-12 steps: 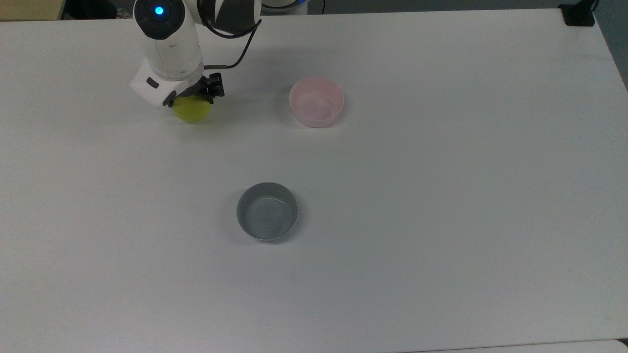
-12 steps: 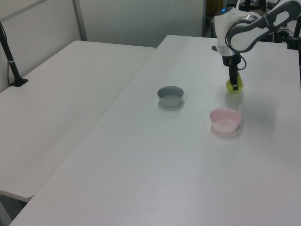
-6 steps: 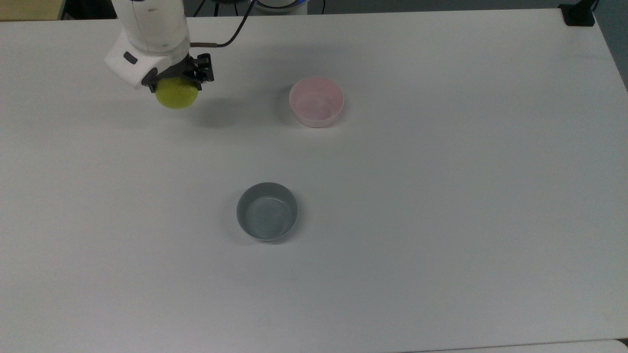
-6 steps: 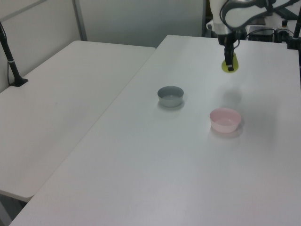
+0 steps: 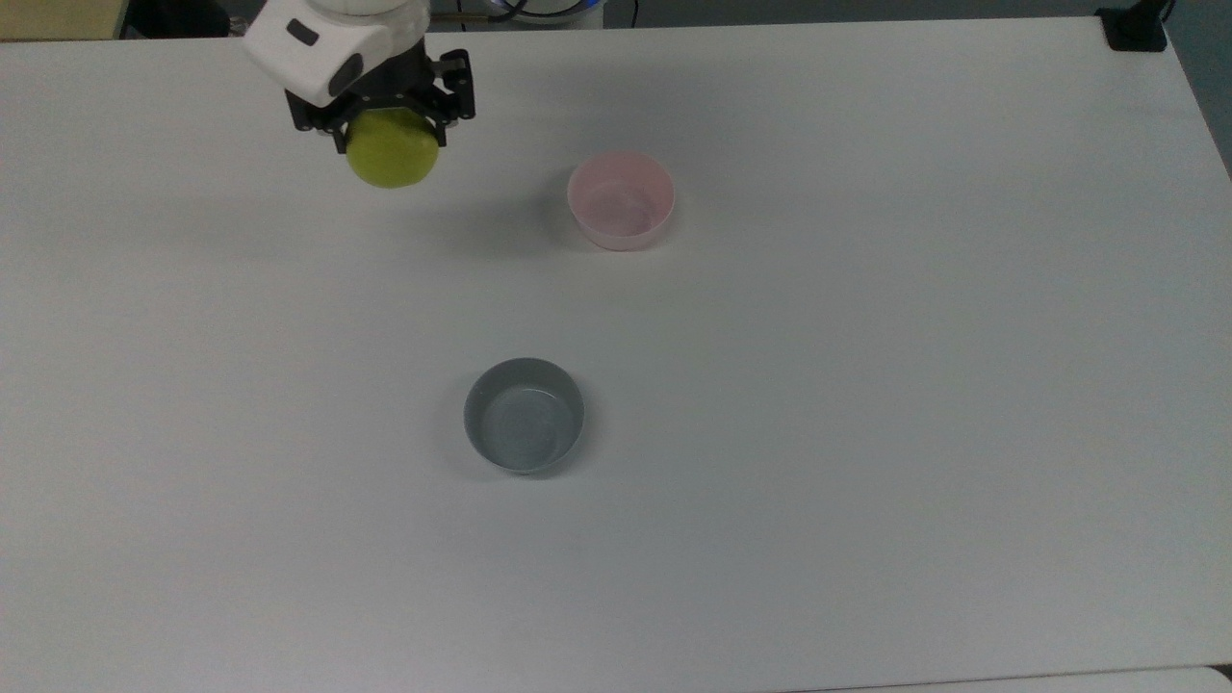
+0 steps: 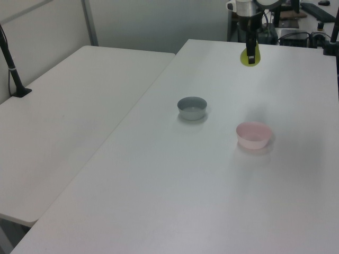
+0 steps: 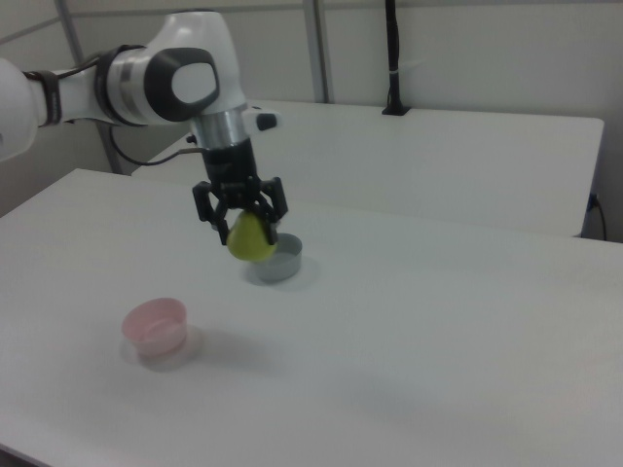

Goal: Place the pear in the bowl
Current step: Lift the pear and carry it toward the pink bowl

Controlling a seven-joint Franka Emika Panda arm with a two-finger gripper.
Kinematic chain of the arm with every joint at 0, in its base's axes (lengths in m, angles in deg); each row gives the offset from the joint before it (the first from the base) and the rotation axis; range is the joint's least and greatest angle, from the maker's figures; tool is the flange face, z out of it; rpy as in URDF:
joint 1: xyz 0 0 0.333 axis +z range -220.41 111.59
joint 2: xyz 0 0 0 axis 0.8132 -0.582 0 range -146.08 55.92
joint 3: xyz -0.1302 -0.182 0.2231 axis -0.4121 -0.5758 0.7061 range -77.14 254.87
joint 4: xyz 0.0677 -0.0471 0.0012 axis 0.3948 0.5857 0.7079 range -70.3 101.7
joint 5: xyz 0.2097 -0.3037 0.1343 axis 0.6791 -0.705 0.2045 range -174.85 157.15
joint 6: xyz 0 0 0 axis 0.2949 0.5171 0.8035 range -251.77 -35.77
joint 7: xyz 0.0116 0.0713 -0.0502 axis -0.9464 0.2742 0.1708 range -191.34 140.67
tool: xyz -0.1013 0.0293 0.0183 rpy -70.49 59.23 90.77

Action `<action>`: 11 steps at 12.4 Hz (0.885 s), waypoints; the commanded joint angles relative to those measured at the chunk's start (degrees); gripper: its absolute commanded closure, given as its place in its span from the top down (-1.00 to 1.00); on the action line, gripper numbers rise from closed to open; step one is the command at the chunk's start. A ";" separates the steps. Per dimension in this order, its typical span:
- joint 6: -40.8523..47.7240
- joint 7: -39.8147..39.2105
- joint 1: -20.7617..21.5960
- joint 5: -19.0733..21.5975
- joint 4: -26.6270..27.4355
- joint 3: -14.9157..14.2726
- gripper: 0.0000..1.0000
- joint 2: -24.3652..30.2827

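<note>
Yellow-green pear (image 5: 392,159) clamped narrow end up between the jaws of the gripper (image 5: 390,120), hanging in the air clear of the white desk (image 5: 866,385). Pale pink bowl (image 5: 621,199) standing on the desk toward the top view's right of the pear, well apart. Grey bowl (image 5: 525,415) nearer the top view's bottom edge.

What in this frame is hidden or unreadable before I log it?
- The pear's stem end: top view, covered by the gripper.
- The arm above the wrist: top view, cut off by the upper edge.
- The pear's outline: left view, partly behind a finger.
- The grey bowl: right view, partly behind the pear.
</note>
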 commanded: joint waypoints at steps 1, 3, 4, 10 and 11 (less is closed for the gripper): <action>1.28 6.04 6.34 0.72 0.12 -0.24 -0.20 1.09; 1.37 10.61 11.26 0.72 0.56 0.03 -0.20 1.62; 1.45 12.55 13.64 0.72 0.74 0.03 -0.20 1.79; 1.20 19.41 22.88 0.63 6.70 0.03 -0.20 4.77; 0.84 19.42 22.98 0.63 8.63 0.03 -0.20 5.39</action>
